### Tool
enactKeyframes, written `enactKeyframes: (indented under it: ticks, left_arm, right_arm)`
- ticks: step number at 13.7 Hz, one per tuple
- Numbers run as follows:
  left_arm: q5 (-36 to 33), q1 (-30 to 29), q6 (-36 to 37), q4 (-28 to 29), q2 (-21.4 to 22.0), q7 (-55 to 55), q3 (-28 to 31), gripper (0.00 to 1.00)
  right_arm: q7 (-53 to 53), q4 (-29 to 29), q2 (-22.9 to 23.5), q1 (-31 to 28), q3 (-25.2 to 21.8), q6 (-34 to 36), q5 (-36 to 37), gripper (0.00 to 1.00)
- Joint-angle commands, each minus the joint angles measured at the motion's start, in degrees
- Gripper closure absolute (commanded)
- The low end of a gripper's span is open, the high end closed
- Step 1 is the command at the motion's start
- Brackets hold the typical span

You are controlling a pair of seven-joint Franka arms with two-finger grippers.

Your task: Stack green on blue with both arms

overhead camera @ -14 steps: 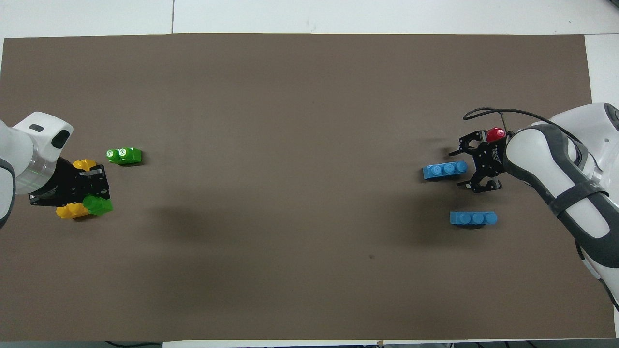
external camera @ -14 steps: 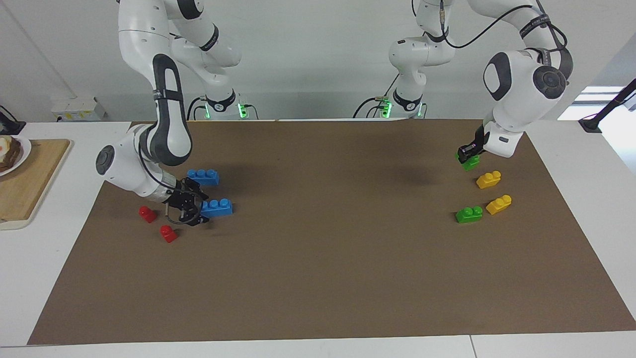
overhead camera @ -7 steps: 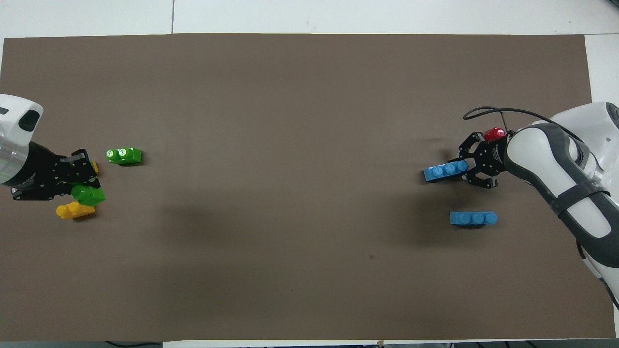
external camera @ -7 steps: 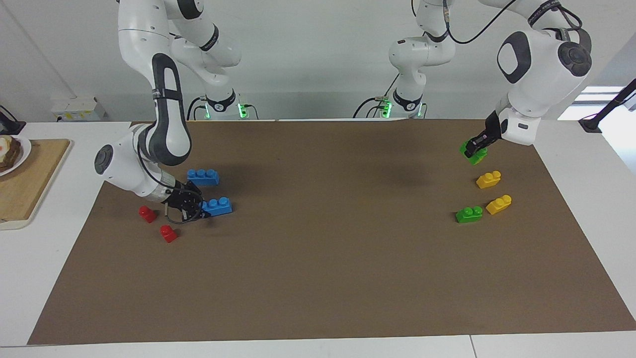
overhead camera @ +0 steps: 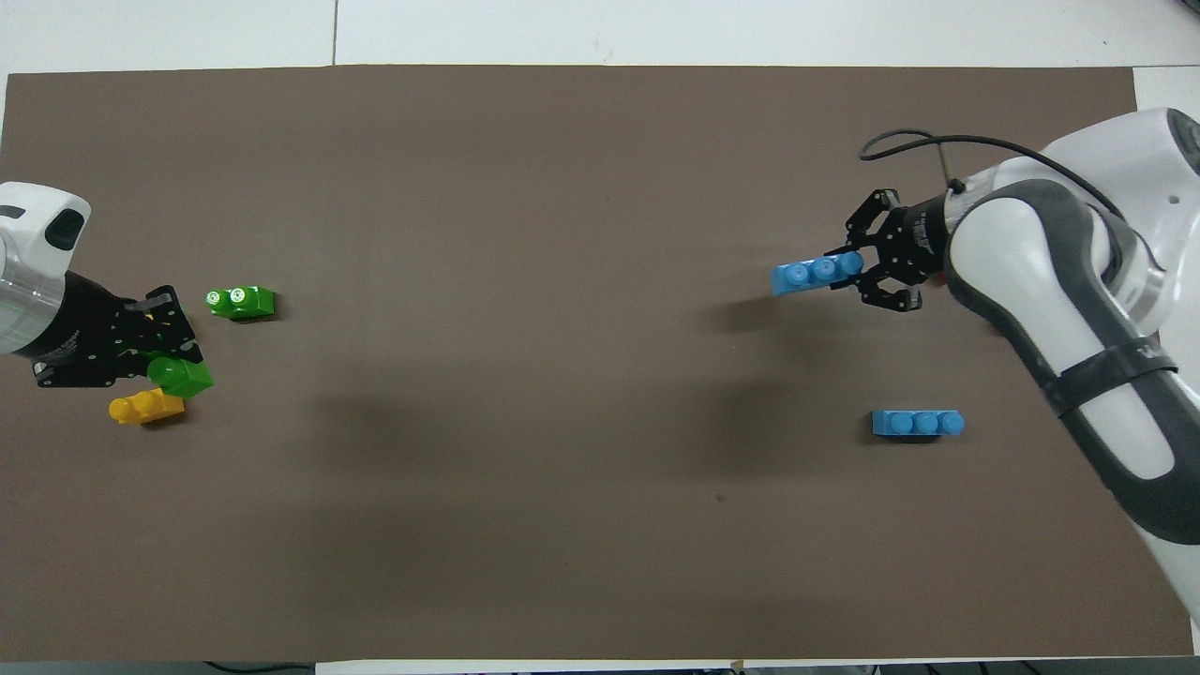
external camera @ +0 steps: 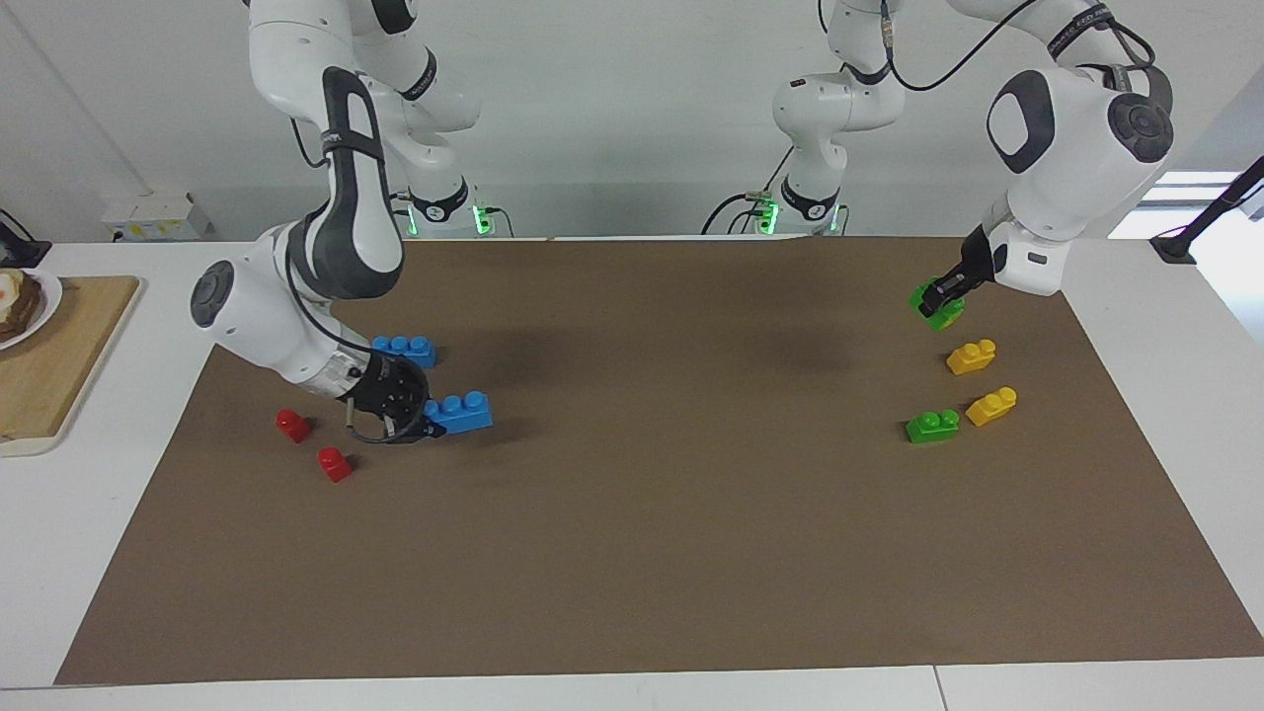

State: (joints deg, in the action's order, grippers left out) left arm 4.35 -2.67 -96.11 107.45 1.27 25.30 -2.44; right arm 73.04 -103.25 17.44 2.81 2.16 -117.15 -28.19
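We see the left gripper (external camera: 938, 296) clamped on a green brick (external camera: 939, 306) over the mat (external camera: 691, 553); the right gripper (external camera: 420, 427) grips a blue brick (external camera: 462, 412) raised above it.

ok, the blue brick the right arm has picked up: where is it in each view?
Facing view: the held blue brick is in the right gripper, toward the right arm's end of the mat, beside the two red bricks.
Overhead view: the same brick sticks out of the right gripper toward the middle of the mat.
Shared landmark: the other blue brick, lying on the mat nearer to the robots.
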Motion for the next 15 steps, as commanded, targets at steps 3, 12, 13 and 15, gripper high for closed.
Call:
enactKeyframes:
  ticks: [3,12,13,15]
  left_arm:
    - [0.7,0.5,-0.7,-0.5,-0.5,5.2,0.0,1.0]
    - [0.9,6.3,-3.5,-0.8,-0.8,44.9,-0.3,1.0]
    - [0.9,7.4,-4.9,-0.6,-0.8,50.8,-0.3,1.0]
    - [1.0,9.6,-5.3,0.8,-0.5,57.4,-0.4,1.0]
  right_arm:
    - [17.4,0.6,0.3,14.9,-0.1,-7.7,-1.1,1.0]
    - [24.2,-7.8,3.1,27.4,-0.1,-23.1,-0.6,1.0]
    - [24.0,-9.0,3.0,27.5,-0.1,-24.2,-0.6,1.0]
    - [23.8,-10.0,3.2,27.5,-0.1,-26.3,-1.3,1.0]
